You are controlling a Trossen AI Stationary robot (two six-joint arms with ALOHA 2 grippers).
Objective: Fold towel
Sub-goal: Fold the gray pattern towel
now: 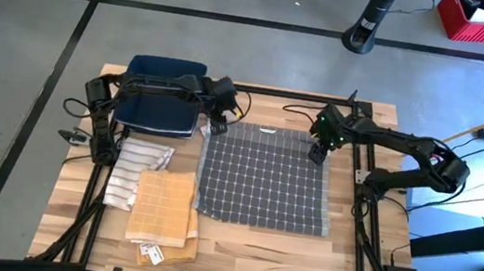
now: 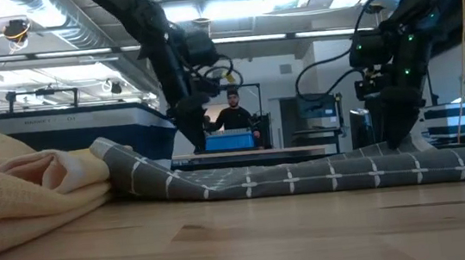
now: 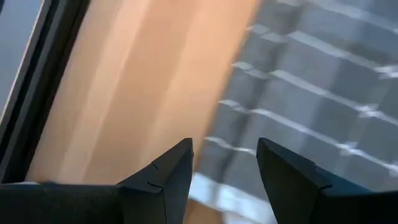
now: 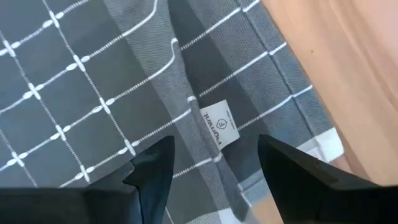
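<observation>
A grey towel with a white grid (image 1: 263, 178) lies spread flat on the wooden table, its near-left corner slightly rumpled; in the low view it is the grey towel (image 2: 306, 174). My left gripper (image 1: 216, 125) is open above the towel's far-left corner (image 3: 298, 106), fingers either side of its edge. My right gripper (image 1: 318, 153) is open above the far-right corner, where a white label (image 4: 219, 126) shows between its fingers (image 4: 214, 158). Neither visibly touches the cloth.
Left of the grey towel lie a tan waffle cloth (image 1: 163, 205), a striped cloth (image 1: 136, 170) and a dark blue bin. Small paper tags (image 1: 150, 253) sit near the near edge. A person (image 2: 232, 113) stands in the room beyond.
</observation>
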